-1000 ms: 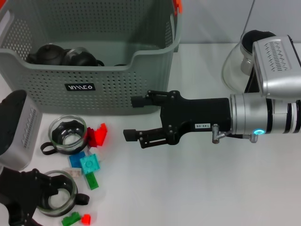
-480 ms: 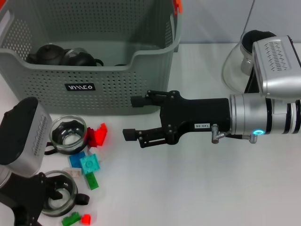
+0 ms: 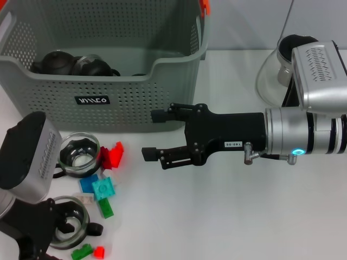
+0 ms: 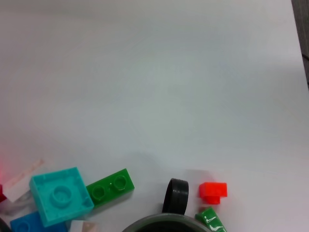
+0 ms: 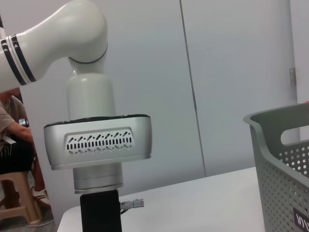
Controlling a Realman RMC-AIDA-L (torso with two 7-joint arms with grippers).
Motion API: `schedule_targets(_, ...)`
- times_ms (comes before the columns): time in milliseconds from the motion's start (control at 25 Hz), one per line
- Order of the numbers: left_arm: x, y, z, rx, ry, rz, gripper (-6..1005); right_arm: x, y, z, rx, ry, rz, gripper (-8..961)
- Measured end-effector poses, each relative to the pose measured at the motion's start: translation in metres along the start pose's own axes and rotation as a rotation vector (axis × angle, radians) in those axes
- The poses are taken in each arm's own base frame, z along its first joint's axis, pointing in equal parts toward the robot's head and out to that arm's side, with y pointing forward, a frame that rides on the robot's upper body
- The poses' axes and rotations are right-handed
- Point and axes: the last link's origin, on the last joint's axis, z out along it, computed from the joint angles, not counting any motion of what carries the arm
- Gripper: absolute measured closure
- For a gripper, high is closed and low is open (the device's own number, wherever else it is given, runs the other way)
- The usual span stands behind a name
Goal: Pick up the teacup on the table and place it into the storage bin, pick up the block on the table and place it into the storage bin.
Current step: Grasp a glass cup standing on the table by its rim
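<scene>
Head view: right end effector (image 3: 154, 135) hovers over the counter (image 3: 227, 216) before the storage bin (image 3: 108, 81), fingers spread, empty. Left end effector (image 3: 46, 233) is down at the near teacup (image 3: 69, 227); its grip cannot be told. Second teacup (image 3: 79, 155) nearby. Left wrist view: teal block (image 4: 60, 195), green block (image 4: 110, 186), red block (image 4: 213, 191) beside the cup's handle. Right wrist view: bin wall, left arm.

A plain white table (image 3: 227, 216) stood before pale grey wall panels (image 5: 227, 72), with a wooden stool (image 5: 19, 198) on the floor beyond its far edge.
</scene>
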Motion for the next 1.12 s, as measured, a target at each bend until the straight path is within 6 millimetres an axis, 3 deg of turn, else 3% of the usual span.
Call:
schedule_targets(720, 0.0007, 0.0001, 0.0023, -0.031, -0.006, -0.016, 354, 0.0027, 0.0011, -0.0033, 0.002, 0.000, 0.007, 28)
schedule_targets(800, 0.0004, -0.0012, 0.0045, -0.036, -0.011, -0.028, 534, 0.0023, 0.0010, -0.0031, 0.001, 0.000, 0.006, 28)
schedule_targets(1120, 0.0046, -0.0024, 0.0006, -0.037, -0.001, -0.029, 827, -0.0018, -0.0014, -0.0034, 0.002, -0.002, -0.008, 28)
